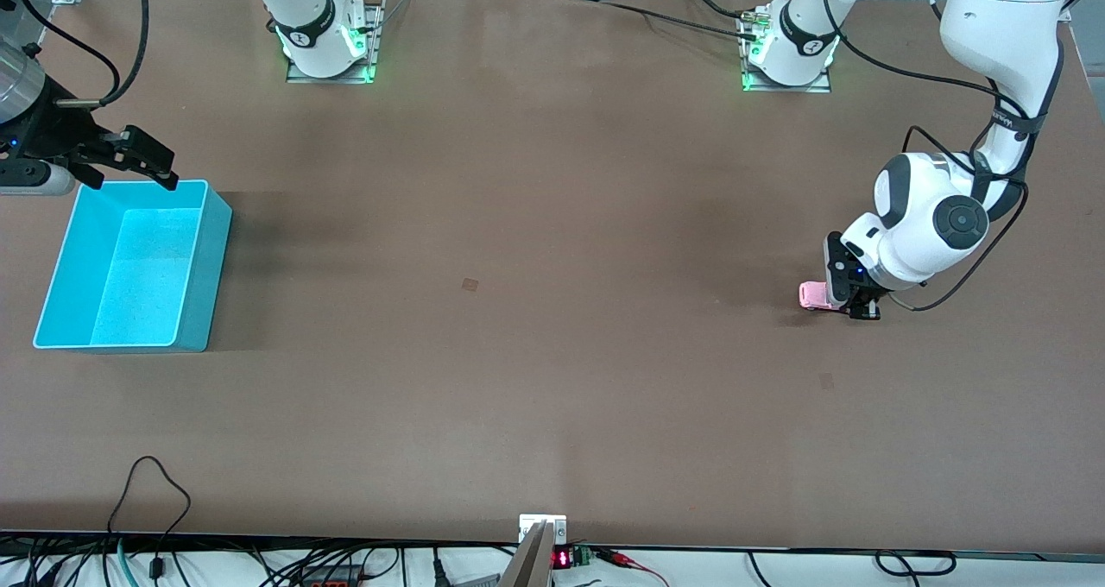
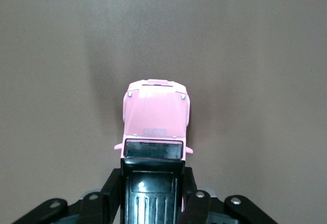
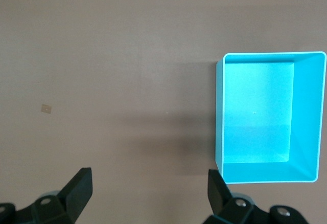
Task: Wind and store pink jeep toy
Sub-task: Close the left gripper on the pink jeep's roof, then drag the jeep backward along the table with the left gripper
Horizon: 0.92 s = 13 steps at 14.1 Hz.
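Observation:
The pink jeep toy is at table level toward the left arm's end. In the left wrist view its pink hood points away from the hand, and its black ribbed roof lies between the fingers. My left gripper is down at the jeep and shut on its sides. My right gripper is open and empty, held in the air over the rim of the turquoise bin that is farther from the front camera. The bin holds nothing.
A small tan mark lies on the brown table about midway between the bin and the jeep. Loose cables lie at the table edge nearest the front camera. The arm bases stand along the edge farthest from it.

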{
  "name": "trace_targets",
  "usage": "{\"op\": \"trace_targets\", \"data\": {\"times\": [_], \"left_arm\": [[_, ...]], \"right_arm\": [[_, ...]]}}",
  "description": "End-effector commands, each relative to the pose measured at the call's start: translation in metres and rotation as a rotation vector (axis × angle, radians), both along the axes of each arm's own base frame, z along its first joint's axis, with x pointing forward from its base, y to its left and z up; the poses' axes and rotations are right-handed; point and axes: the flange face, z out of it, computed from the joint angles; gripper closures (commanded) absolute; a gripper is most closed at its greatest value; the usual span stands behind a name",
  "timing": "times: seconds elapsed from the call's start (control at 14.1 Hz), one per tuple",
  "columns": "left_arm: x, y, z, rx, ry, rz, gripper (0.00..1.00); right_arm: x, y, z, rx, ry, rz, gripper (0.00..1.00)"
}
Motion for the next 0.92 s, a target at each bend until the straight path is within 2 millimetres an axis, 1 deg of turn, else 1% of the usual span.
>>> {"op": "trace_targets", "data": {"times": [0.0,0.07,0.21,0.28,0.42,0.57,0.64,0.71,0.85], "left_arm": [[-0.001,0.011,-0.016,0.012,0.027,-0.005,0.84],[-0.002,0.022,-0.019,0.015,0.032,0.011,0.84],[-0.008,0.064,-0.023,0.012,0.042,0.050,0.84],[-0.012,0.080,-0.031,0.011,0.050,0.047,0.84],[-0.010,0.132,-0.037,0.010,0.044,0.045,0.84],[-0.011,0.174,-0.050,0.006,0.048,0.030,0.84],[-0.013,0.192,-0.051,0.006,0.044,0.017,0.84],[-0.013,0.204,-0.051,0.006,0.041,0.006,0.84],[-0.019,0.220,-0.050,0.006,0.039,0.008,0.84]], "right_arm": [[-0.005,-0.001,0.002,0.005,0.002,0.016,0.00],[-0.005,-0.001,0.002,0.005,0.002,0.016,0.00],[-0.005,-0.001,0.002,0.005,0.002,0.016,0.00],[-0.005,-0.001,0.002,0.005,0.002,0.014,0.00],[-0.005,-0.001,0.002,0.005,0.002,0.014,0.00],[-0.005,-0.001,0.003,0.005,0.001,0.014,0.00],[-0.005,-0.001,0.003,0.005,0.001,0.014,0.00],[-0.005,-0.001,0.003,0.005,0.001,0.014,0.00],[-0.006,-0.001,0.003,0.005,0.002,0.016,0.00]]}}
